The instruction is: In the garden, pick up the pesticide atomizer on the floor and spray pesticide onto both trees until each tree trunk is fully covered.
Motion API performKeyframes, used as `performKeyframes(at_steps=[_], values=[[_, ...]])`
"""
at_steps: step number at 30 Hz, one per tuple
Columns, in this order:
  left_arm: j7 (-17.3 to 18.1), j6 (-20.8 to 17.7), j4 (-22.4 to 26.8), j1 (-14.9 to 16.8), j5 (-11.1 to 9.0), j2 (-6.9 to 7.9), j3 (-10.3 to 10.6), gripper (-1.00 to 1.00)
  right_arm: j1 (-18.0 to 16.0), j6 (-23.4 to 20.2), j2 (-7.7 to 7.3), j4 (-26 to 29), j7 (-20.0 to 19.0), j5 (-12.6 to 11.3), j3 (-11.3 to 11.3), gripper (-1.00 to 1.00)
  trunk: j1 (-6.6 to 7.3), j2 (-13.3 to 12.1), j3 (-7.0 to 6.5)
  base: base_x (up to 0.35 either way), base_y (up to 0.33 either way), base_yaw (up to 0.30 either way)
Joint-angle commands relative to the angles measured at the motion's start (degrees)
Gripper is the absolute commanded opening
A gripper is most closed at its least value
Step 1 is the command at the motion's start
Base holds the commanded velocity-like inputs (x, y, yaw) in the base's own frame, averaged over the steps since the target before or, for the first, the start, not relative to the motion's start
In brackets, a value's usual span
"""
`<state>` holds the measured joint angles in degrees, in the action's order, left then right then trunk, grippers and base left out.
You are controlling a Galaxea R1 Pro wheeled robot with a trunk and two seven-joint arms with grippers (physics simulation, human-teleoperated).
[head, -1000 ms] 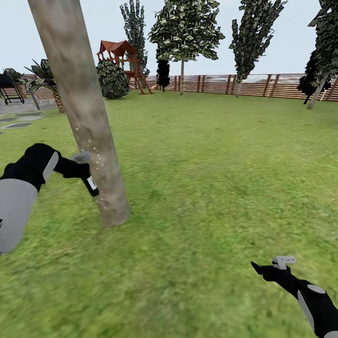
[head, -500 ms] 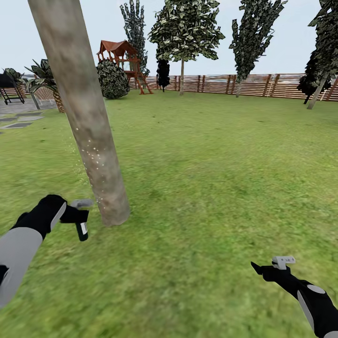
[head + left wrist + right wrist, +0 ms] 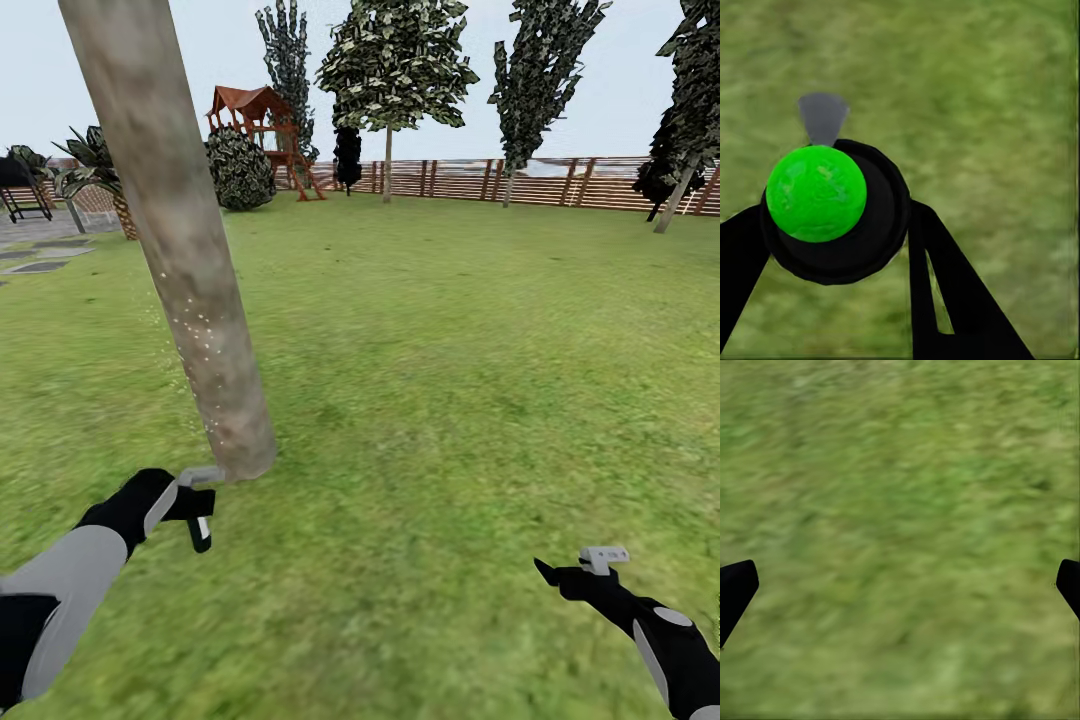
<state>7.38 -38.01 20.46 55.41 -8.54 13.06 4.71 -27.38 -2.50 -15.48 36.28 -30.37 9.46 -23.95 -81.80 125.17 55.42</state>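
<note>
My left gripper (image 3: 193,505) is clamped on the pesticide atomizer (image 3: 200,520), the black bottle hanging down from my fingers and the gripper's own light grey piece pointing at the foot of the tree trunk (image 3: 190,290) just beside it. Along the left wrist, I see the bottle's round top end-on (image 3: 836,211) with its bright green knob (image 3: 816,193), my two black fingers (image 3: 945,292) pressed against either side of it and the grey nozzle tip (image 3: 823,116) poking out beyond, all over grass. The leaning grey-brown trunk has tiny white specks scattered over its lower half and goes straight into the lawn (image 3: 430,380). My right gripper (image 3: 570,572) hangs low over the grass, well apart from the trunk, its jaws spread wide; the right wrist view catches just the two dark fingertips (image 3: 735,589) at opposite edges with grass between. Farther out, a brown slatted fence (image 3: 520,180) closes the garden, with more trees (image 3: 395,70) in front of it, a round bush (image 3: 240,170) and a red-roofed play tower (image 3: 262,125) at the back left.
</note>
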Motion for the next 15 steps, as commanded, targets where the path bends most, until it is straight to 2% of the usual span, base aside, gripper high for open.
performKeyframes(at_steps=[1, 4, 8, 10, 15], values=[[-0.1, -0.2, 0.0, -0.1, -0.8, 0.01, 0.5, -1.00, 0.0, -0.2, 0.04, 0.1, -0.5, 0.5, -0.4, 1.00, 0.01, 0.0, 0.05, 0.000, -0.155, 0.000], [0.0, -0.1, 0.2, -0.4, -2.3, -0.11, 0.5, -1.00, 0.0, -0.2, -0.01, 0.2, -0.4, 0.5, -0.4, 1.00, 0.01, 0.0, 0.05, 0.038, -0.236, 0.000], [0.0, 0.0, 0.1, -0.4, -2.6, -0.16, 0.5, -1.00, 0.0, -0.1, -0.03, 0.1, -0.3, 0.5, -0.4, 1.00, 0.01, 0.0, 0.05, 0.090, -0.267, 0.080], [0.0, 0.0, 0.1, -0.4, -2.6, -0.92, 0.5, -1.00, 0.0, -0.1, 0.00, 0.1, -0.3, 0.5, -0.4, 1.00, 0.01, 0.0, 0.05, 0.109, -0.270, 0.237], [0.0, 0.0, 0.0, -0.4, -2.6, -0.85, 0.5, -1.00, 0.0, -0.1, -0.02, 0.1, -0.3, 0.4, -0.4, 1.00, 0.01, 0.0, 0.05, 0.212, -0.211, 0.267]])
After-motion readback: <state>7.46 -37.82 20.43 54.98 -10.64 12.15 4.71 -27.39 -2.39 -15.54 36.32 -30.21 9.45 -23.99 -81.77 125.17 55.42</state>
